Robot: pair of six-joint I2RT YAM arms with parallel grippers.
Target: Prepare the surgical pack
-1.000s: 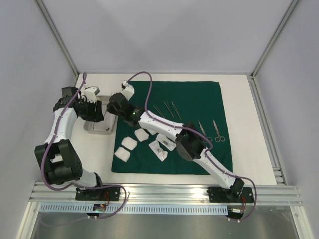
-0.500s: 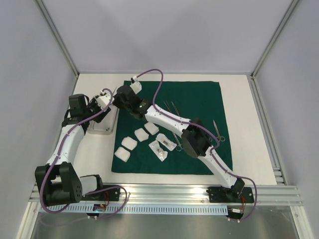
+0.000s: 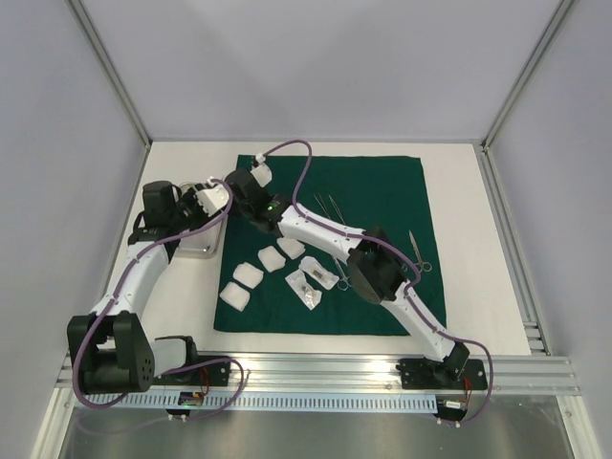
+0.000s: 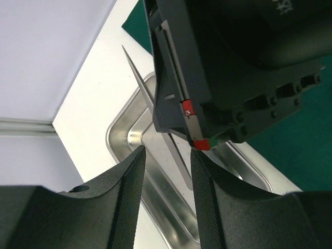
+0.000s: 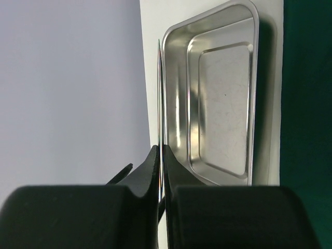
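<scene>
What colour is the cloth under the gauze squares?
The cloth is plain dark green; best seen in the top external view.

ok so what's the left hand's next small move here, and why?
Probably close the left hand on the slim instrument. Its shaft shows in the gap between the left fingers, apparently untouched, while the right hand pinches it over the steel tray. Looks like a handover.

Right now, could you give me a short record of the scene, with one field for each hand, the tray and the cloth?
right hand: shut on a slim metal instrument, near the rim of the steel tray
left hand: open, fingers apart, close to the right hand
steel tray: empty, beside the green cloth
green cloth: spread flat, with gauze squares and scissors on it
</scene>
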